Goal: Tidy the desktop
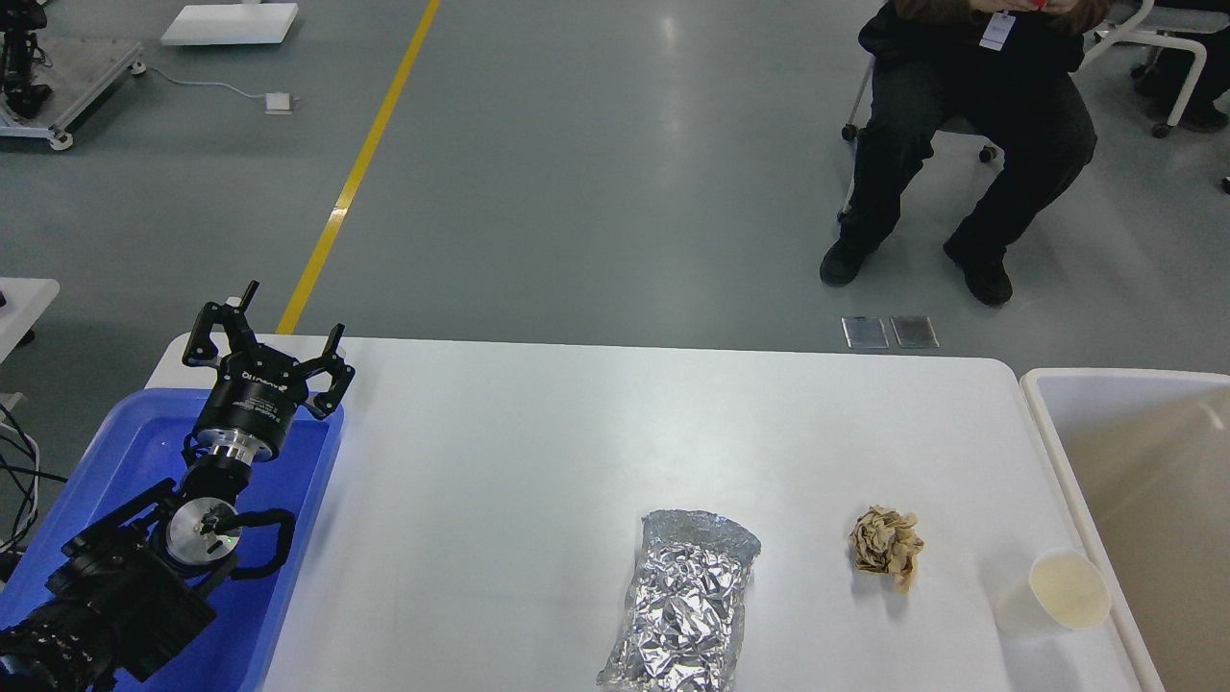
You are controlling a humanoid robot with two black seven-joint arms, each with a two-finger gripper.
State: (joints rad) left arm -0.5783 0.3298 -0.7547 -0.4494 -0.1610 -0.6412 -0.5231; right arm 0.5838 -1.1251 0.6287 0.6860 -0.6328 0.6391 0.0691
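Note:
The white desktop (pixel 538 432) fills the middle of the head view. On its near right lie a crinkled silver foil bag (pixel 684 601), a crumpled brown paper ball (pixel 885 546) and a white paper cup (pixel 1057 596) standing upright. My left gripper (pixel 288 322) is open and empty, raised above the far end of the blue tray (pixel 125 471) at the desktop's left edge, far from the three items. My right gripper is out of view.
A beige-white tub (pixel 1143 481) stands off the desktop's right edge. A seated person in black (pixel 971 144) is on the floor beyond the table. A yellow floor line (pixel 360 163) runs at the far left.

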